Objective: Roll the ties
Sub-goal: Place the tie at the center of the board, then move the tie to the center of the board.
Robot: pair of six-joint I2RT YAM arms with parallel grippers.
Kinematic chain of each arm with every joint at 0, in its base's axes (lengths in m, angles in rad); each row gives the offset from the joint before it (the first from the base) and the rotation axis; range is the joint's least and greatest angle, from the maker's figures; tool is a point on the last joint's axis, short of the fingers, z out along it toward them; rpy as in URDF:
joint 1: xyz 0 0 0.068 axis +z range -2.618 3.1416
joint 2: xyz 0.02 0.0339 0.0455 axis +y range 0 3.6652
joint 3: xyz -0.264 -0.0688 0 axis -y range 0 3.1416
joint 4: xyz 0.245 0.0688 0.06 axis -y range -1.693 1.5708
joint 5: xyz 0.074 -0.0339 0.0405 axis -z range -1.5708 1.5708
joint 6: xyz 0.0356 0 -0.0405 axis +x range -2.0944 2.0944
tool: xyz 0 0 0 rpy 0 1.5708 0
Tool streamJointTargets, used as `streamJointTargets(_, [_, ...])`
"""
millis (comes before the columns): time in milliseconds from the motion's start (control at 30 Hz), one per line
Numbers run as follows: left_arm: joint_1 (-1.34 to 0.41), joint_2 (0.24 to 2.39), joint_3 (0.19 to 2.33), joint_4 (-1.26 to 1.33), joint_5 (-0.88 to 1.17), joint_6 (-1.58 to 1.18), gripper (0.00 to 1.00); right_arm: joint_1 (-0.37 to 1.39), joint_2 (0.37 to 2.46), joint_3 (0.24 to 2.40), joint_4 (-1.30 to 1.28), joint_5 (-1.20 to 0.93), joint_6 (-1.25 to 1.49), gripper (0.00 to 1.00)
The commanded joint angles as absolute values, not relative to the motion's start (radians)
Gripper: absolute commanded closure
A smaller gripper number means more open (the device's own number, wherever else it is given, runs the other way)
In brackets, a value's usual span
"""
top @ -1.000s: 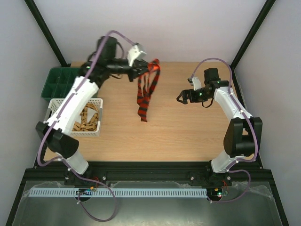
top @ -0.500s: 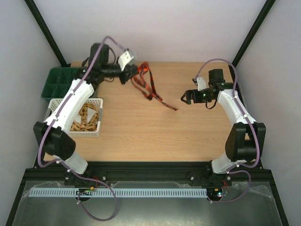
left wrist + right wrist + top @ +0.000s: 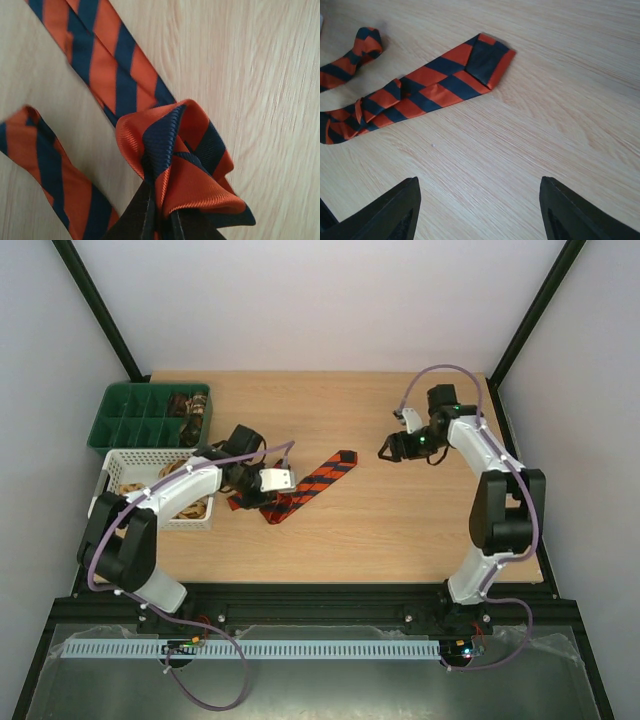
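Item: tie, red-and-black striped, lying crooked on table, left of centre. One bunched fold is pinched tight in left gripper. The right gripper has its jaws wide and empty, hovering right of the tie's far end. Handling: lay the length straight and flat first, then roll from one end, turns snug, edges aligned.

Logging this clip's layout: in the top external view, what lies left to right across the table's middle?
White basket → left gripper → striped tie it grips, stretching rightward → right gripper, open.
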State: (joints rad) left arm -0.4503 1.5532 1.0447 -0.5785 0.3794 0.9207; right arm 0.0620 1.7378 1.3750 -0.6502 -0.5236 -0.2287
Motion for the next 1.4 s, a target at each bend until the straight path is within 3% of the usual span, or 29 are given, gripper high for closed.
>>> streamJointTargets(0, [-0.444, 1.493, 0.967, -0.606, 0.248, 1.058, 0.97, 0.157, 1.813, 1.437, -0.694, -0.539, -0.251, 0.35])
streamJointTargets(233, [-0.44, 1.449, 0.89, -0.634, 0.187, 1.083, 0.84, 0.324, 1.991, 1.557, -0.631, -0.501, -0.222, 0.46])
streamJointTargets(400, [-0.405, 1.419, 0.931, -0.673, 0.217, 1.024, 0.59, 0.401, 2.121, 1.663, -0.606, -0.46, -0.205, 0.52])
streamJointTargets(567, [-0.349, 1.42, 1.018, -0.699, 0.28, 0.928, 0.39, 0.411, 2.22, 1.732, -0.627, -0.419, -0.174, 0.54])
streamJointTargets(733, [-0.284, 1.422, 1.078, -0.678, 0.324, 0.849, 0.24, 0.401, 2.242, 1.688, -0.683, -0.371, -0.19, 0.56])
streamJointTargets(867, [-0.246, 1.434, 1.128, -0.657, 0.364, 0.795, 0.03, 0.349, 2.197, 1.593, -0.701, -0.334, -0.187, 0.59])
streamJointTargets(1367, [-0.219, 1.458, 1.18, -0.395, 0.347, 0.424, 0.01, -0.138, 1.809, 1.107, -0.728, -0.108, -0.407, 0.6])
